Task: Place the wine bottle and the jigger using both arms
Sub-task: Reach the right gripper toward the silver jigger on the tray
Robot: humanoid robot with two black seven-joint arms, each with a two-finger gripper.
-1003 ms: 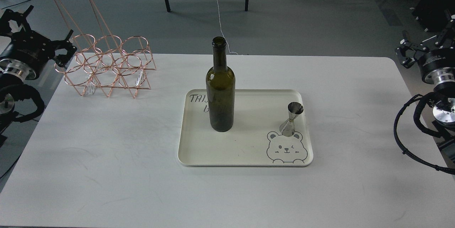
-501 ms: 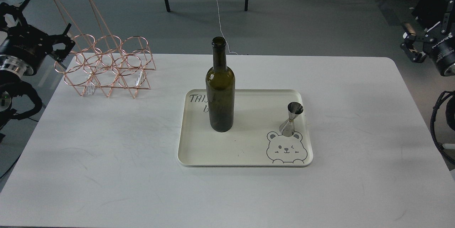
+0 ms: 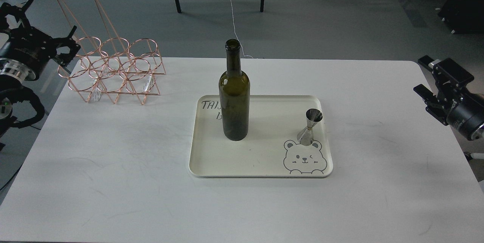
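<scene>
The wine bottle (image 3: pixel 234 95) stands upright on the left half of a cream tray (image 3: pixel 261 174) at the table's middle. The jigger (image 3: pixel 310 126) stands upright on the tray's right side, just above a printed bear. My left gripper (image 3: pixel 43 27) is at the far left, off the table's back-left corner, beside a wire rack, open and empty. My right gripper (image 3: pixel 426 78) is over the table's right edge, well to the right of the tray, with its fingers apart and empty.
A rose-gold wire bottle rack (image 3: pixel 113 70) with a tall handle stands at the table's back left. The white table (image 3: pixel 113 167) ends close behind the rack. Table legs and cables are on the floor beyond.
My right arm has swung down and inward, from high off the right side to over the table's right edge. My left gripper has risen slightly. Bottle and jigger have not moved.
</scene>
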